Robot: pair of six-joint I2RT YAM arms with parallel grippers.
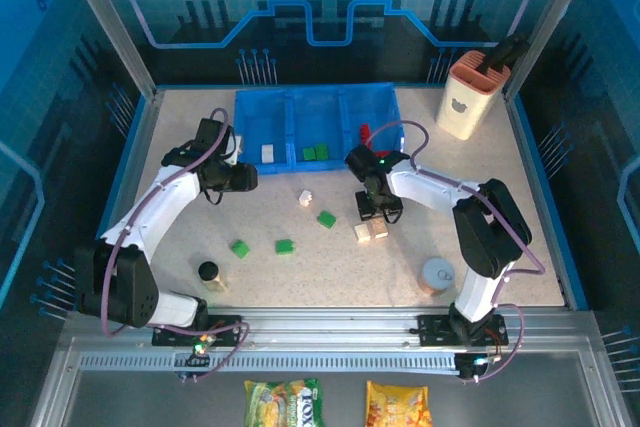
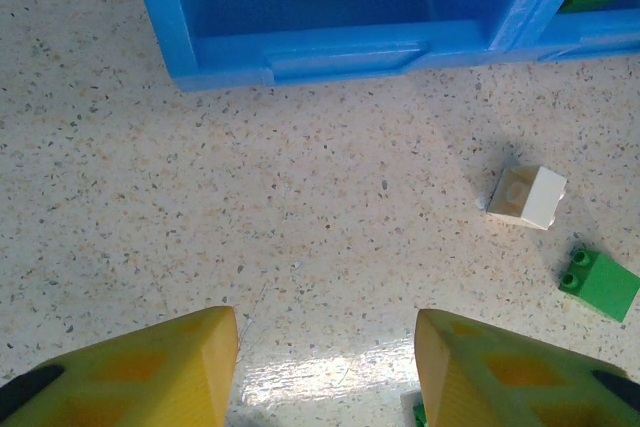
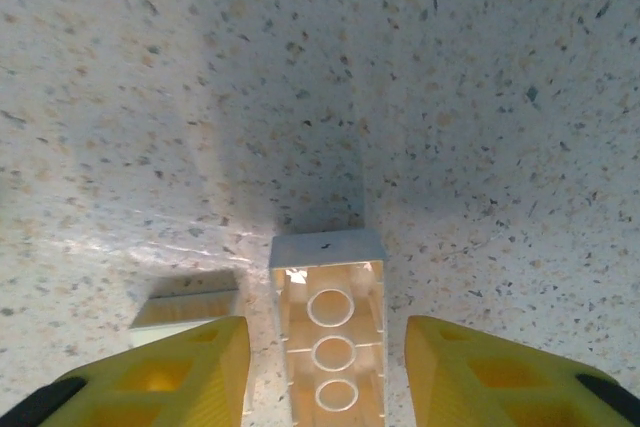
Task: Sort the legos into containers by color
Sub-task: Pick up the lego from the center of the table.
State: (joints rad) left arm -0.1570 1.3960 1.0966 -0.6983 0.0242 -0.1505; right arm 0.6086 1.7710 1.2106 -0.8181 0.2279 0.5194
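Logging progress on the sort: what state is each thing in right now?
Left gripper: open, empty.
Right gripper: open, straddling the cream brick.
Cream brick: upside down on table.
Tray: partly filled, one color per compartment.
Green bricks: three loose on table.
White brick: tipped, loose on table.
Can: upright.

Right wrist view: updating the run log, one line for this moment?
right gripper: open, astride upturned white brick | left gripper: open, empty | phase: pre-grasp
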